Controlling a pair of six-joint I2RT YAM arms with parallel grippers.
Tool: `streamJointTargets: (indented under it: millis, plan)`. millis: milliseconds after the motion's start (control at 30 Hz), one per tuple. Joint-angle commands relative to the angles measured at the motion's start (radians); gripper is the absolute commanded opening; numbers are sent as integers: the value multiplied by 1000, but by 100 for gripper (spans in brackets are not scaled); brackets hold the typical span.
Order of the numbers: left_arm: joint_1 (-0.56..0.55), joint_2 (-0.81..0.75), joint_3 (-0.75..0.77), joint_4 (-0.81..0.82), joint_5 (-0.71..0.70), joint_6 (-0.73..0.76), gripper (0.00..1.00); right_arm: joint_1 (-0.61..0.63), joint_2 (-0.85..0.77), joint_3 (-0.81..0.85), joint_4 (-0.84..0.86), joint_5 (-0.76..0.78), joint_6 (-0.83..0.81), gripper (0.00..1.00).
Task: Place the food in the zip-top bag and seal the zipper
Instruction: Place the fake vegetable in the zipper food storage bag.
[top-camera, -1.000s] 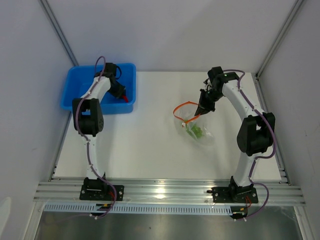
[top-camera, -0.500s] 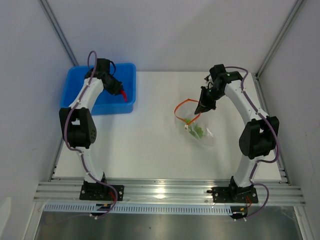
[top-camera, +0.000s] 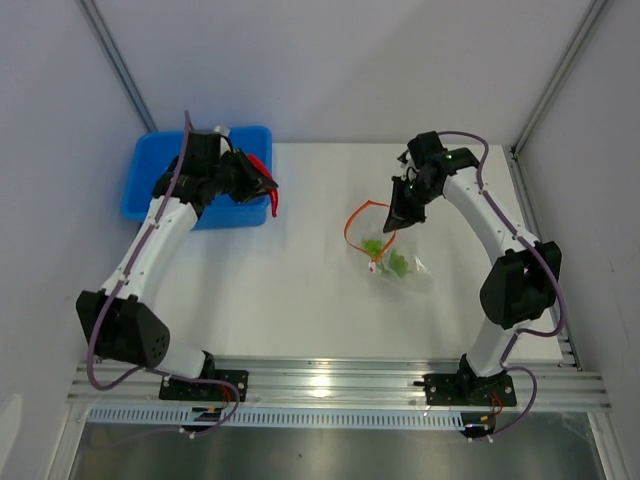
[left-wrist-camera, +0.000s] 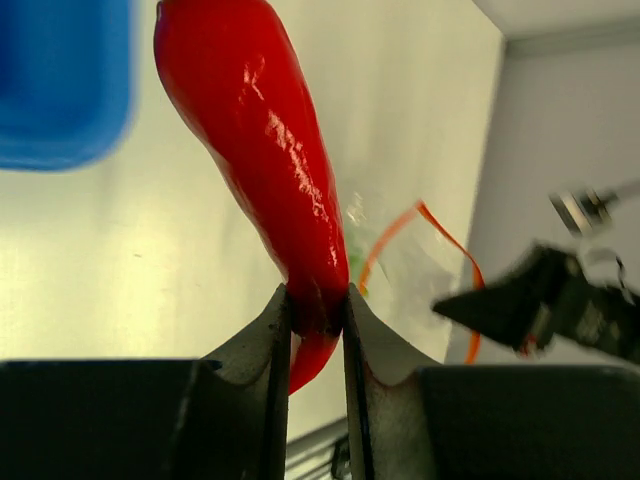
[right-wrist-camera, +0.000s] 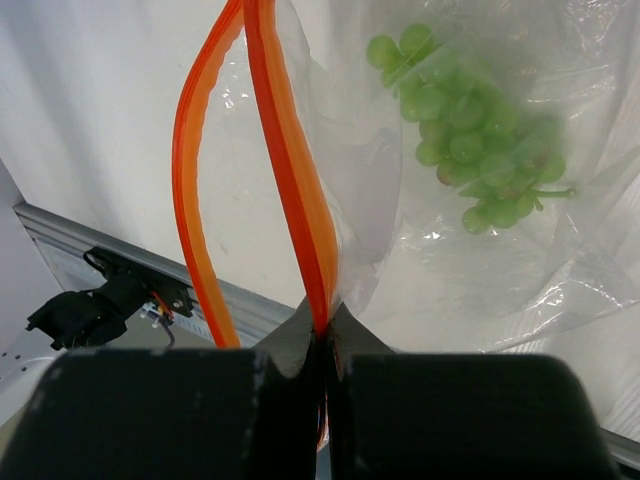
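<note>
Nearest the arm bases, the bag (top-camera: 402, 268) lies slack on the surface (top-camera: 300, 290) with the grapes (right-wrist-camera: 470, 140) already inside. A second green patch beside them may be another piece, but the top view is too small to tell. Just beyond, the right claw (right-wrist-camera: 322, 335) is pinched tight on one lip of the zipper (right-wrist-camera: 290, 180), lifting it so the other lip bows away and leaves a narrow loop of a mouth. Farther back and well to the left, the left claw (left-wrist-camera: 315, 300) is clamped on the thin tail of the chili (left-wrist-camera: 250, 130), hanging at the edge of the tub (top-camera: 150, 185) with most of the chili jutting past the fingers. That grip is the main worry: held so near its end, the chili could swivel or slide out on the way across. The mouth is the second: only one lip is held, so a chili arriving off-line would likely strike the zipper or the film, fold the opening flat, or drag the strip out of the right claw. A hard tug could also pull the floppy bag along and tip the grapes toward the mouth.
</note>
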Motion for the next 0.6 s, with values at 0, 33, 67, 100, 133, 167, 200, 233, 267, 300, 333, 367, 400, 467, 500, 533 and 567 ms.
streamJointTargets:
  millis: [0,33,67,100,133,167,200,233,267,300,333,367,400,467,500,533,567]
  plan:
    - [-51,-136,-98,106,206,73,1,25,-72,-18,37,27,-25,0]
    - [-62,-162,-110,114,231,82,0,31,-88,-38,43,28,-27,0]
    - [-79,-206,-126,126,259,92,1,39,-93,-49,58,28,-28,0]
    - [-87,-228,-168,135,315,97,0,52,-102,-73,66,34,-30,0]
    - [-91,-246,-184,140,345,96,1,59,-114,-84,72,40,-34,0]
    - [-97,-266,-199,143,374,87,1,66,-119,-93,81,45,-39,0]
    - [-99,-297,-244,137,426,79,1,83,-122,-101,84,57,-40,0]
    - [-105,-311,-261,126,447,62,1,91,-128,-115,87,63,-48,0]
    - [-110,-323,-282,109,467,57,1,98,-130,-120,92,69,-53,0]
    - [-117,-347,-288,94,489,57,1,114,-131,-123,92,82,-56,0]
    - [-125,-361,-296,71,498,66,0,120,-134,-126,94,88,-57,0]
    - [-139,-374,-307,57,509,71,0,129,-136,-132,97,96,-65,0]
    - [-145,-392,-311,48,524,71,1,137,-139,-132,101,100,-68,0]
    - [-163,-407,-339,17,573,63,0,163,-141,-132,104,117,-71,0]
    - [-169,-423,-348,5,586,57,1,174,-142,-130,109,120,-71,0]
    - [-182,-429,-357,-1,605,56,1,190,-144,-129,112,123,-71,0]
    - [-188,-437,-380,-12,612,56,1,200,-148,-127,113,123,-68,0]
